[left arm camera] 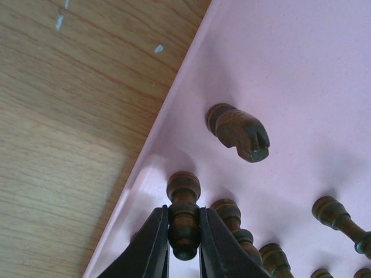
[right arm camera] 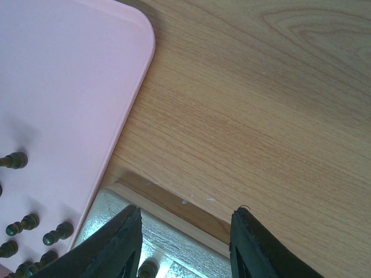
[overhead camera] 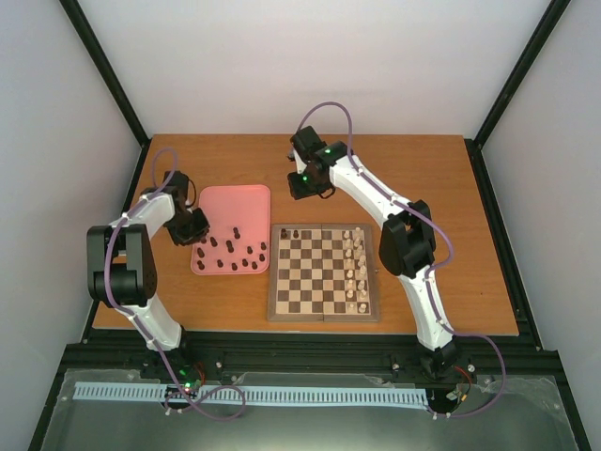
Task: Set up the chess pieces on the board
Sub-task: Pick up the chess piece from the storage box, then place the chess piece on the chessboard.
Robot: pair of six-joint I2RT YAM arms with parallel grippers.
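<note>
several chess pieces [overhead camera: 229, 247] in pink tray [overhead camera: 235, 202]

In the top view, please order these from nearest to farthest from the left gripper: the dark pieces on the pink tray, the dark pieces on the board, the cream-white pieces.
1. The dark tray pieces: on the pink tray, at the left gripper, shut on one pawn.
2. The dark board pieces: at the board's far left corner.
3. The cream-white pieces: along the board's right side.

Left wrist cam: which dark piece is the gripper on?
The piece at the pink tray's table-side edge, clamped in the left gripper. The knight and the other pieces are untouched.
</note>
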